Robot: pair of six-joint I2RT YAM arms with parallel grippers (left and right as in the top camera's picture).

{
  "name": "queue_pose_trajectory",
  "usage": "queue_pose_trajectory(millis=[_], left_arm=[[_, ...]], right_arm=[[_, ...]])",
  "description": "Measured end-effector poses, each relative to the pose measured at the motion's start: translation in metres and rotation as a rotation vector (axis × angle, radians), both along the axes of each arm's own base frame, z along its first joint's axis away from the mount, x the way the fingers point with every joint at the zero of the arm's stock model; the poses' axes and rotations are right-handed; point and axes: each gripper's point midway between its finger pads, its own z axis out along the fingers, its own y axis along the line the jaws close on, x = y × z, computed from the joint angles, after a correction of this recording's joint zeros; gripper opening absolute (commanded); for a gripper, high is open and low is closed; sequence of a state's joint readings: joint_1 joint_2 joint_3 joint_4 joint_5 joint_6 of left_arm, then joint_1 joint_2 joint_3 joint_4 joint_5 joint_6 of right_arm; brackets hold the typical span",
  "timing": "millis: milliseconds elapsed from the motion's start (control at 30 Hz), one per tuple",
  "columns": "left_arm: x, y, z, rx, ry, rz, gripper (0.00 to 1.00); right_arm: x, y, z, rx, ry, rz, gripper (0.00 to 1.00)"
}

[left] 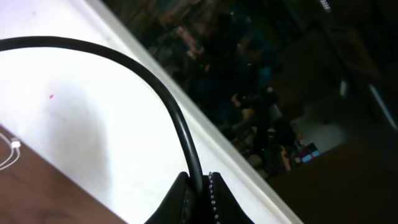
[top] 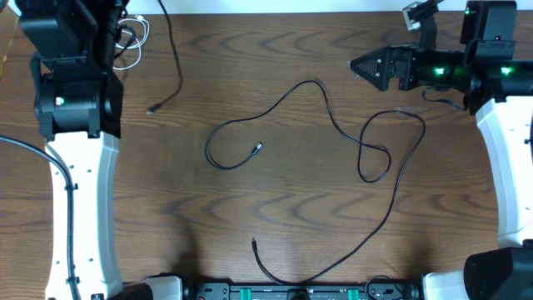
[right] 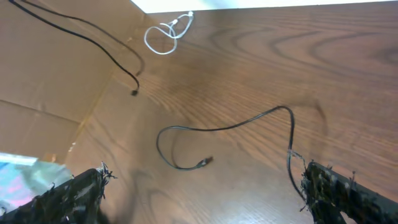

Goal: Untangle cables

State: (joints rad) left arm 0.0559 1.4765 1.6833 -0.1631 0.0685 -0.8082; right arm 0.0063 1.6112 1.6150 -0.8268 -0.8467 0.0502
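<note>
A long black cable (top: 333, 125) sprawls across the middle of the table, with one plug (top: 257, 149) inside a loop and the other end (top: 254, 242) near the front edge. A second black cable (top: 176, 71) runs from the far edge down to its plug (top: 151, 110). A short white cord (top: 133, 37) lies coiled at the far left. My left gripper (left: 200, 177) is raised at the far left and shut on a black cable (left: 168, 99) that arcs away to the left. My right gripper (top: 360, 67) hovers at the far right, jaws wide open and empty (right: 205, 180), above the long cable (right: 224, 127).
Brown cardboard (right: 50, 81) lies beyond the table's left side. The white left arm (top: 79, 183) and right arm (top: 508, 158) stand along the two sides. A black and green rig (top: 291, 292) runs along the front edge.
</note>
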Motion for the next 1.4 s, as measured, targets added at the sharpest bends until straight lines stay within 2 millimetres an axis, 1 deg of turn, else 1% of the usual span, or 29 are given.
queue_pose_trajectory(millis=[67,167,300,367,433,500,567,667,733,833,867,933,1000,1033,1067,1233,1300,1400], left_arm=[[0.006,-0.002,-0.006,-0.004,0.013,-0.010,0.07],[0.016,-0.011,-0.013,-0.007,0.017,-0.045,0.08],[0.031,-0.037,-0.021,-0.012,0.010,-0.147,0.07],[0.034,-0.048,-0.028,-0.014,0.023,-0.189,0.07],[0.035,-0.054,-0.034,-0.018,0.045,-0.216,0.07],[0.034,-0.055,-0.039,-0.021,0.066,-0.223,0.07],[0.033,-0.048,-0.047,-0.026,0.101,-0.211,0.07],[0.030,-0.023,-0.072,-0.040,0.202,-0.147,0.07],[0.024,0.003,-0.090,-0.048,0.278,-0.066,0.08],[0.014,0.044,-0.111,-0.054,0.364,0.064,0.07],[0.010,0.061,-0.120,-0.055,0.397,0.122,0.08],[0.004,0.086,-0.131,-0.055,0.436,0.201,0.08],[0.000,0.113,-0.147,-0.056,0.485,0.277,0.07],[-0.002,0.127,-0.158,-0.059,0.515,0.313,0.07],[-0.002,0.136,-0.166,-0.059,0.535,0.334,0.08],[-0.001,0.192,-0.229,-0.057,0.673,0.456,0.07],[0.001,0.211,-0.251,-0.039,0.715,0.487,0.07],[0.007,0.237,-0.279,0.012,0.750,0.511,0.07]], right_arm=[[0.000,0.001,-0.001,-0.014,-0.003,-0.002,0.99],[0.000,0.004,-0.003,-0.027,-0.006,0.001,0.99],[0.000,0.007,-0.005,-0.043,-0.007,0.001,0.99],[0.000,0.007,-0.006,-0.049,-0.005,0.000,0.99],[-0.001,0.008,-0.007,-0.053,-0.002,0.000,0.99],[-0.001,0.008,-0.008,-0.057,0.004,-0.002,0.99],[-0.002,0.008,-0.010,-0.063,0.012,-0.005,0.99],[-0.002,0.007,-0.011,-0.069,0.016,-0.011,0.99],[-0.002,0.006,-0.012,-0.075,0.020,-0.016,0.99],[-0.001,0.004,-0.013,-0.083,0.020,-0.022,0.99],[-0.001,0.004,-0.014,-0.085,0.020,-0.024,0.99],[-0.001,0.004,-0.014,-0.086,0.020,-0.025,0.99],[-0.001,0.004,-0.014,-0.087,0.021,-0.025,0.99],[-0.001,0.004,-0.014,-0.088,0.023,-0.026,0.99],[-0.001,0.004,-0.015,-0.088,0.024,-0.027,0.99],[-0.001,0.003,-0.015,-0.090,0.026,-0.028,0.99],[-0.001,0.003,-0.015,-0.092,0.027,-0.029,0.99],[-0.001,0.003,-0.015,-0.092,0.027,-0.029,0.99]])
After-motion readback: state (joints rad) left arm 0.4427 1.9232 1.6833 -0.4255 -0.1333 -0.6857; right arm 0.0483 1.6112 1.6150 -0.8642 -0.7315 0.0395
